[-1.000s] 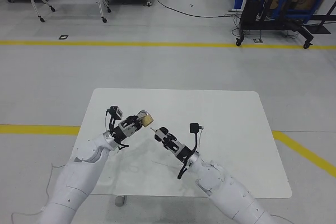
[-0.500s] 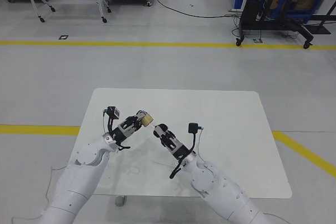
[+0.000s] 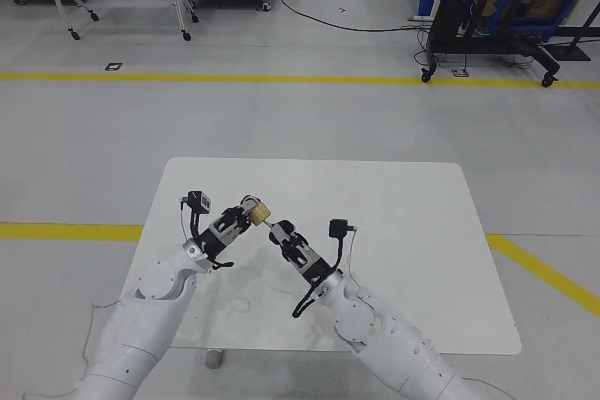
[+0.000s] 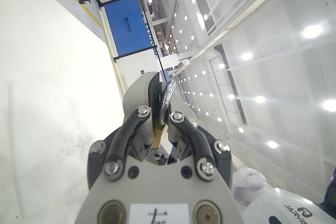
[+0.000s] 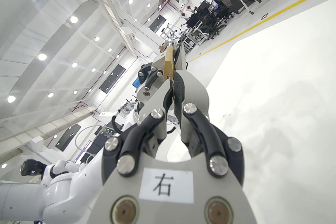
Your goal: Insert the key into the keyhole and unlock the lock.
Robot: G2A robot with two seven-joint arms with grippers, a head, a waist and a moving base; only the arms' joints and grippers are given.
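Observation:
A small brass padlock (image 3: pixel 259 211) is held above the white table (image 3: pixel 410 200) by my left gripper (image 3: pixel 248 215), which is shut on it. In the left wrist view its brass body (image 4: pixel 160 134) and a silver metal part show between the fingers (image 4: pixel 141 93). My right gripper (image 3: pixel 279 233) sits just right of the lock, shut on a thin key (image 3: pixel 271 226). In the right wrist view the key (image 5: pixel 170 82) points at the lock's (image 5: pixel 168 62) lower end. Whether the key tip is inside the keyhole cannot be told.
Both grippers hover over the table's left half. Faint dark scuffs (image 4: pixel 76 141) mark the tabletop below. Yellow floor lines (image 3: pixel 280 78) and wheeled racks (image 3: pixel 490 40) lie well beyond the table.
My right gripper has moved left and a little forward with the key, closing the gap to the padlock. The left gripper and lock have shifted slightly left.

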